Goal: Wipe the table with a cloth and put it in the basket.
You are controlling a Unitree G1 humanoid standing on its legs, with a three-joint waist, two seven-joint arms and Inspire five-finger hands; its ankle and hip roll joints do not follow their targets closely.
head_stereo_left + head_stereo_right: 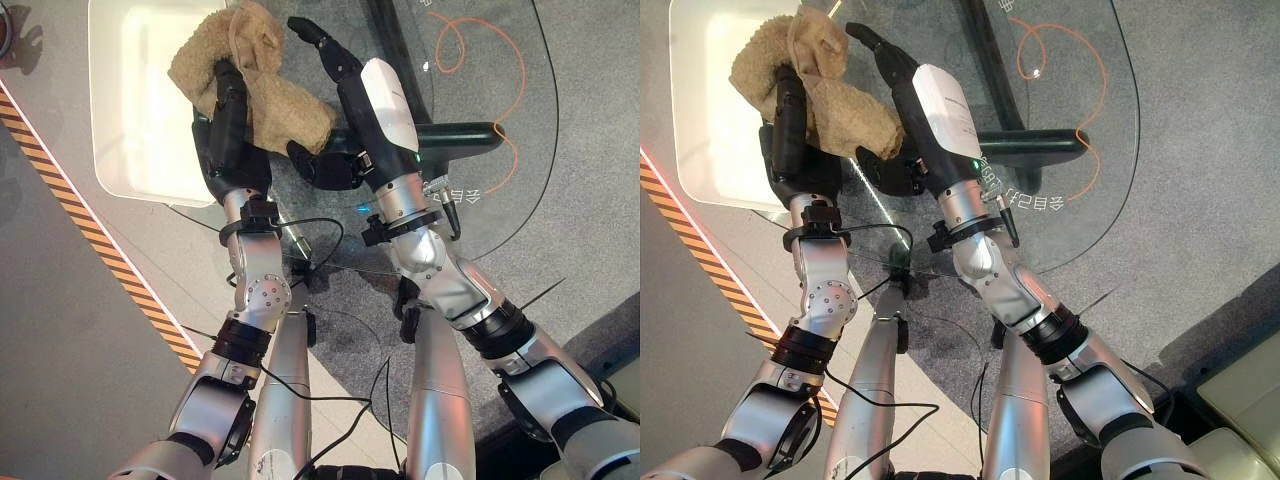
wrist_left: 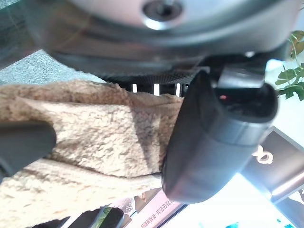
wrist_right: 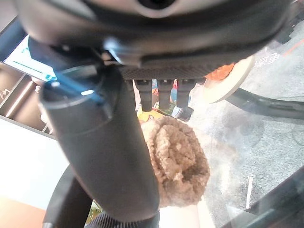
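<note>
A tan fluffy cloth (image 1: 270, 90) hangs bunched over the near corner of the white basket (image 1: 130, 100) and the edge of the glass table (image 1: 480, 120). My left hand (image 1: 230, 125) is curled up into the cloth from below, and in the left wrist view the cloth (image 2: 95, 133) is pinched against the thumb. My right hand (image 1: 335, 60) stands just right of the cloth with straight fingers pointing away from me. Its thumb (image 1: 320, 165) tip lies over the cloth's lower end. The right wrist view has the cloth (image 3: 178, 161) bunched just past the thumb.
The basket stands to the left of the table, its inside bare and white. Under the glass run a dark table frame bar (image 1: 460, 135) and an orange cord (image 1: 510, 90). Striped floor tape (image 1: 90, 230) runs along the left.
</note>
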